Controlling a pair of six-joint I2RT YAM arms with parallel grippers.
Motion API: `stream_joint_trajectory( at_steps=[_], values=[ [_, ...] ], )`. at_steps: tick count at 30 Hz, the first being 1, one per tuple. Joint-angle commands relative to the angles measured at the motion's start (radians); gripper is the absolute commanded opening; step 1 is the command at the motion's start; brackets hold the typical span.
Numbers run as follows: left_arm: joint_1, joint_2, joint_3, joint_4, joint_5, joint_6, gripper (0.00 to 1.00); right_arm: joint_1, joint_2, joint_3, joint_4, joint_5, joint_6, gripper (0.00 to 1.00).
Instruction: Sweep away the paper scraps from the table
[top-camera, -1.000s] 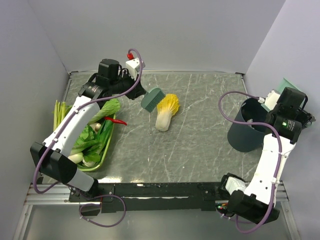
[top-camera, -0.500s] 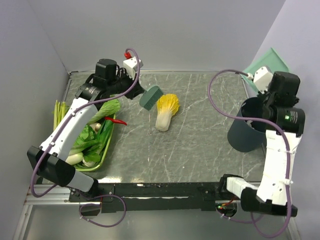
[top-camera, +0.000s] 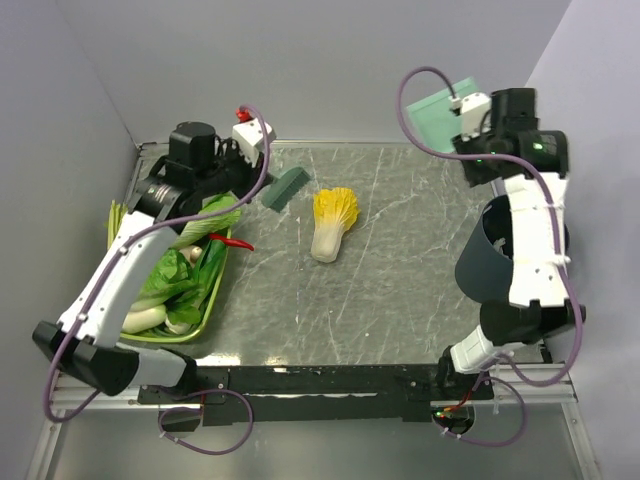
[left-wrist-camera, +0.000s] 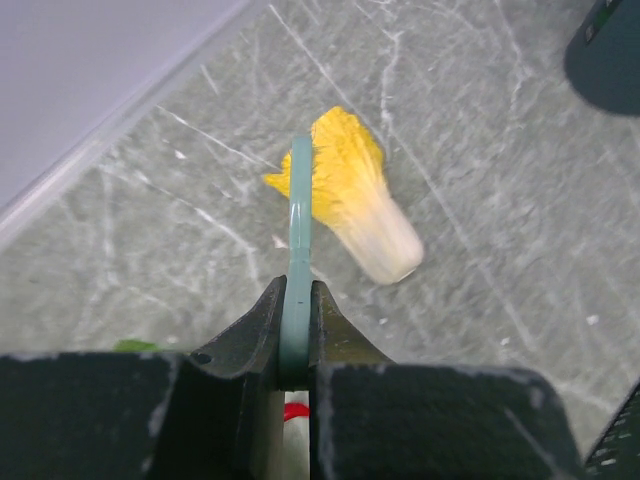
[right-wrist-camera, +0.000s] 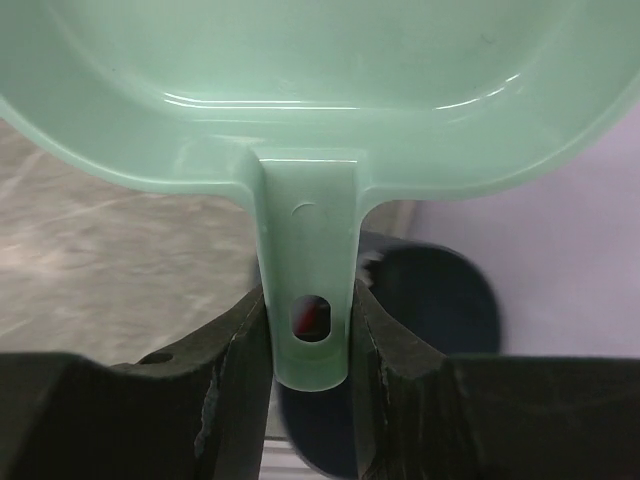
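Observation:
My left gripper (top-camera: 262, 176) is shut on the handle of a dark green brush (top-camera: 283, 188), held over the back left of the table (top-camera: 400, 300). In the left wrist view the gripper (left-wrist-camera: 297, 305) pinches the brush (left-wrist-camera: 298, 230) edge-on. My right gripper (top-camera: 474, 122) is shut on the handle of a pale green dustpan (top-camera: 438, 108), raised at the back right. In the right wrist view the gripper (right-wrist-camera: 308, 335) clamps the dustpan (right-wrist-camera: 310, 90) by its handle. No paper wads show on the table. A tiny white fleck (left-wrist-camera: 279, 241) lies beside the cabbage.
A yellow-white napa cabbage (top-camera: 332, 222) lies mid-table; it also shows in the left wrist view (left-wrist-camera: 360, 205). A dark round bin (top-camera: 488, 268) stands at the right under my right arm. A green tray (top-camera: 205, 318) of vegetables with a red chili (top-camera: 232, 241) sits at the left.
My right arm has swung back-left from the bin, carrying the dustpan to the back edge. My left gripper has drawn back left with the brush, turning it.

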Motion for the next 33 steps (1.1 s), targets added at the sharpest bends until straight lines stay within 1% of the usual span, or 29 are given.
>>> stream_joint_trajectory(
  at_steps=[1,2,3,7,10,12,14,15,18,19,22,24,26,28,33],
  values=[
    [-0.005,-0.103,-0.033,-0.038,-0.021,0.163,0.01,0.043,0.055,-0.016,-0.142,-0.181,0.104,0.0],
    [-0.009,-0.11,-0.052,-0.063,-0.015,0.204,0.01,0.051,0.084,-0.018,-0.16,-0.211,0.11,0.0],
    [-0.01,-0.116,-0.061,-0.072,-0.01,0.223,0.01,0.051,0.098,-0.024,-0.168,-0.273,0.123,0.0],
    [-0.028,-0.125,-0.117,-0.1,0.002,0.261,0.01,0.054,0.179,-0.113,-0.18,-0.404,0.141,0.0],
    [-0.056,-0.105,-0.147,-0.088,-0.042,0.263,0.01,0.052,0.257,-0.168,-0.193,-0.479,0.149,0.0],
    [-0.076,-0.078,-0.154,-0.074,-0.093,0.274,0.01,0.057,0.299,-0.191,-0.202,-0.495,0.14,0.0],
    [-0.093,-0.055,-0.161,-0.068,-0.14,0.307,0.01,0.062,0.362,-0.217,-0.204,-0.476,0.13,0.0],
    [-0.102,-0.032,-0.165,-0.061,-0.21,0.323,0.01,0.063,0.379,-0.229,-0.199,-0.461,0.127,0.0],
    [-0.11,-0.004,-0.18,-0.02,-0.287,0.379,0.01,0.063,0.432,-0.277,-0.197,-0.459,0.118,0.0],
    [-0.108,-0.002,-0.202,0.016,-0.297,0.419,0.01,0.065,0.449,-0.291,-0.184,-0.455,0.121,0.0],
    [-0.113,0.002,-0.263,0.08,-0.315,0.514,0.01,0.071,0.478,-0.323,-0.159,-0.401,0.115,0.0],
    [-0.116,0.008,-0.295,0.158,-0.322,0.55,0.01,0.08,0.498,-0.315,-0.142,-0.328,0.091,0.0],
    [-0.119,0.016,-0.335,0.21,-0.309,0.6,0.01,0.082,0.537,-0.314,-0.147,-0.312,0.084,0.03],
    [-0.121,0.036,-0.36,0.23,-0.3,0.623,0.01,0.082,0.554,-0.331,-0.141,-0.309,0.09,0.05],
    [-0.134,0.079,-0.381,0.25,-0.263,0.654,0.01,0.098,0.569,-0.384,-0.132,-0.295,0.104,0.06]
  ],
)
